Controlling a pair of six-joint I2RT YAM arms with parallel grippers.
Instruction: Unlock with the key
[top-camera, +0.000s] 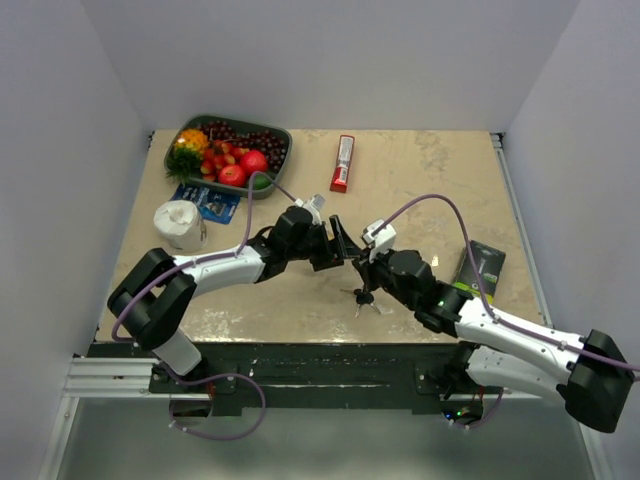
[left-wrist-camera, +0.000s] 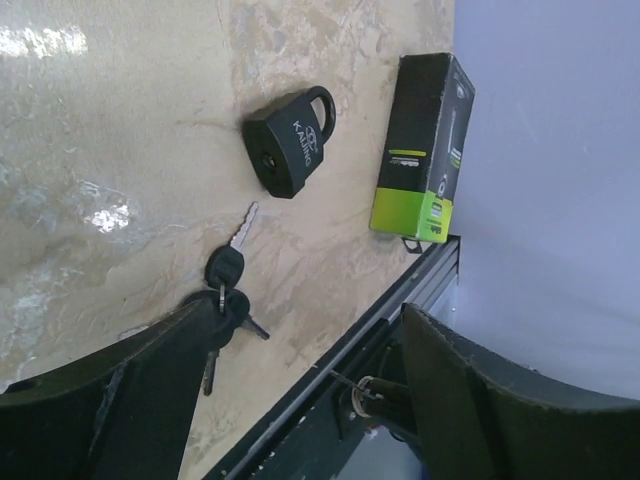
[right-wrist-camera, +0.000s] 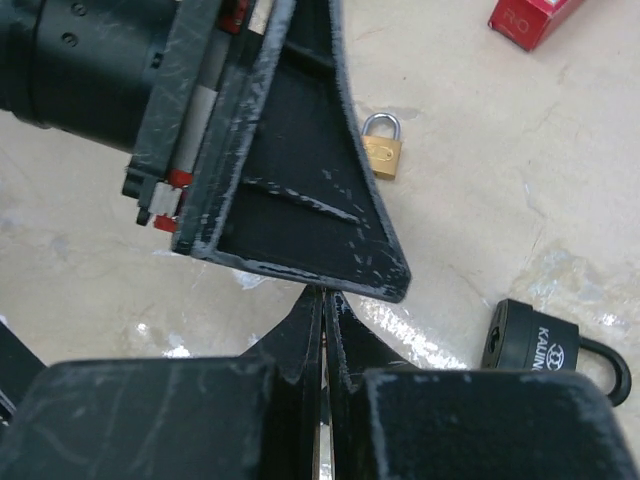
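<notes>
The key (left-wrist-camera: 225, 283), a small bunch with black heads and silver blades, lies flat on the marble table; it shows too in the top view (top-camera: 365, 298). The black padlock (left-wrist-camera: 290, 148) lies just beyond it, also in the right wrist view (right-wrist-camera: 545, 350), and is hidden under the right arm from above. My left gripper (left-wrist-camera: 305, 318) hangs open above the bunch, holding nothing, one finger (left-wrist-camera: 150, 380) covering part of the bunch. My right gripper (right-wrist-camera: 325, 296) is shut, its tips right under a left finger (right-wrist-camera: 300, 200). The two grippers (top-camera: 335, 245) (top-camera: 363, 262) meet at mid-table.
A small brass padlock (right-wrist-camera: 382, 150) lies on the table beyond the grippers. A green-and-black box (top-camera: 481, 268) sits at the right. At the back are a fruit tray (top-camera: 283, 133), a red box (top-camera: 343, 163), a white roll (top-camera: 180, 222) and a blue pack (top-camera: 210, 203). The metal rail (left-wrist-camera: 330, 370) edges the table.
</notes>
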